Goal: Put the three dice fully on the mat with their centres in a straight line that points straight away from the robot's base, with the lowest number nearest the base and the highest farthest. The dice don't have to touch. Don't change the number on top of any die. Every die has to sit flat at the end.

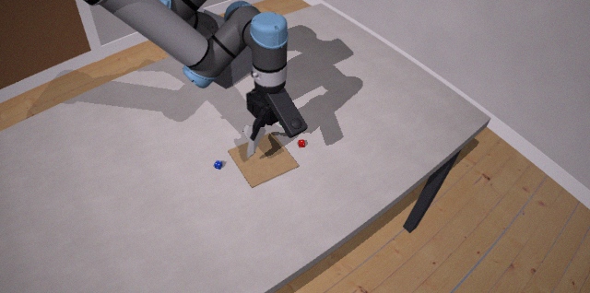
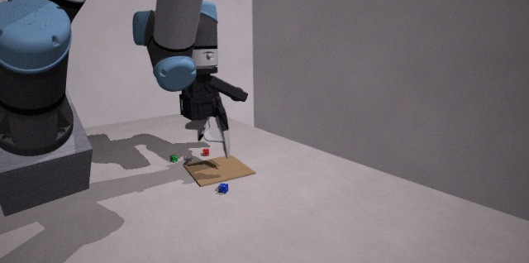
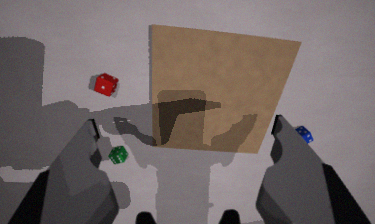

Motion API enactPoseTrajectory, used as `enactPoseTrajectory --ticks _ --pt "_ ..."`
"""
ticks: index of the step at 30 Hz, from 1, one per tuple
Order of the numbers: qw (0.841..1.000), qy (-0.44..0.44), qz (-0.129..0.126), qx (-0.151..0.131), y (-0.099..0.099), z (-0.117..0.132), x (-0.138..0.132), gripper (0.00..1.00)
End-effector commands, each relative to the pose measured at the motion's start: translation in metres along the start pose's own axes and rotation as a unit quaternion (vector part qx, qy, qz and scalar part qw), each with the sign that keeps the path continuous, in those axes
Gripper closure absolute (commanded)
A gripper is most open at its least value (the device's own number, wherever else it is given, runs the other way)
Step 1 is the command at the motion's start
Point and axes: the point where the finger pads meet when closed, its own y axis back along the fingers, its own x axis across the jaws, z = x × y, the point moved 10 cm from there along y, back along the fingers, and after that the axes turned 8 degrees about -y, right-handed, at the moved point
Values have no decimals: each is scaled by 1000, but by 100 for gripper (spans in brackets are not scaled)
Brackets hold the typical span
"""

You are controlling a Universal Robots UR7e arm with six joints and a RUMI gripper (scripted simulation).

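Lettering I found none; my gripper [image 3: 184, 118] hung spread and unladen above the mat [image 3: 223, 65], red die [image 3: 105, 84], green die [image 3: 118, 155] and blue die [image 3: 304, 134] lying off it.

Grey table [image 1: 138, 219], wooden floor [image 1: 507, 238], pale walls [image 1: 438, 21]

Grey tubular arm [image 1: 152, 12], blue joint caps, black gripper [image 1: 254, 142] w/ grey fingers.

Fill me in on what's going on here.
One arm is sorting three dice onto a mat. No die is on it yet: the red die, green die and blue die all sit on the table beside it. The gripper hangs over the mat's edge, fingers wide open, holding nothing.
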Motion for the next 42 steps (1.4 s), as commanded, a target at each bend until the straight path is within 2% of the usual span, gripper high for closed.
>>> enactPoseTrajectory --ticks 1,10,17,42 --pt "1000 -7 6 -3 -1 -10 -34 0" --pt "1000 -7 6 -3 -1 -15 -69 0" --pt "1000 -7 6 -3 -2 -18 -84 0" --pt "1000 -7 5 -3 -1 -18 -87 0"
